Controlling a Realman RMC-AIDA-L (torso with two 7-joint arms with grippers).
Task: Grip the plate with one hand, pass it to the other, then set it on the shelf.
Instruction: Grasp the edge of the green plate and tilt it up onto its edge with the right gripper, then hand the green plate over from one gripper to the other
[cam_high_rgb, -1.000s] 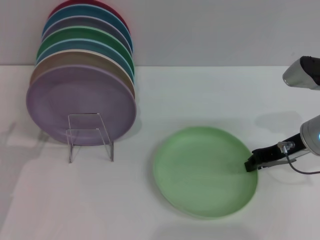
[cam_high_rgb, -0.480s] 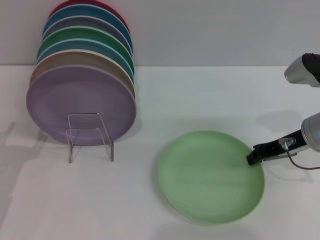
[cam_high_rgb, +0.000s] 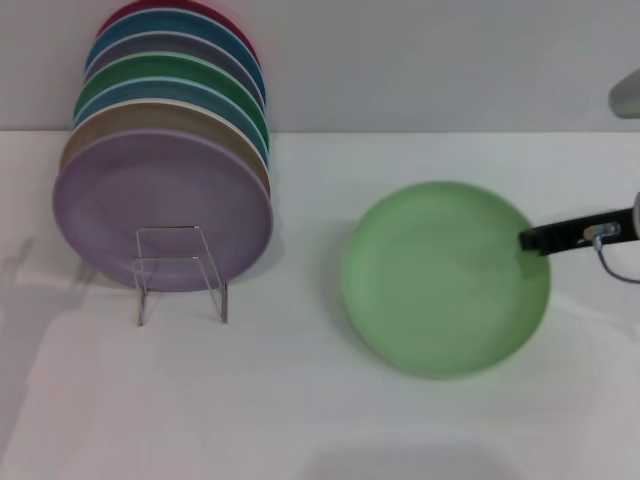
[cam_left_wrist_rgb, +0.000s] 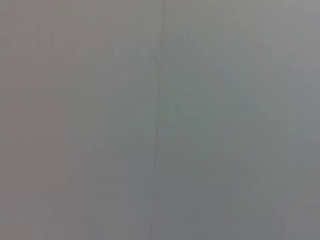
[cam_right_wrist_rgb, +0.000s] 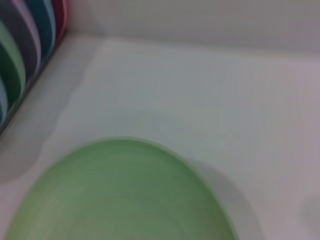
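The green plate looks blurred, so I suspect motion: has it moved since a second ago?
Yes. The plate rose and shifted right, away from the shelf.

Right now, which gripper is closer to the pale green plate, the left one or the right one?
The right. The right gripper is at the pale green plate, on its rim on the robot's right side. The left gripper is not in view in any picture.

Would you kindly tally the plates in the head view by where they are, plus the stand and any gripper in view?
Plates stacked upright in the rack: 7
Pale green plate held by the right gripper: 1
Metal wire stand: 1
Grippers in view: 1
Total: 10
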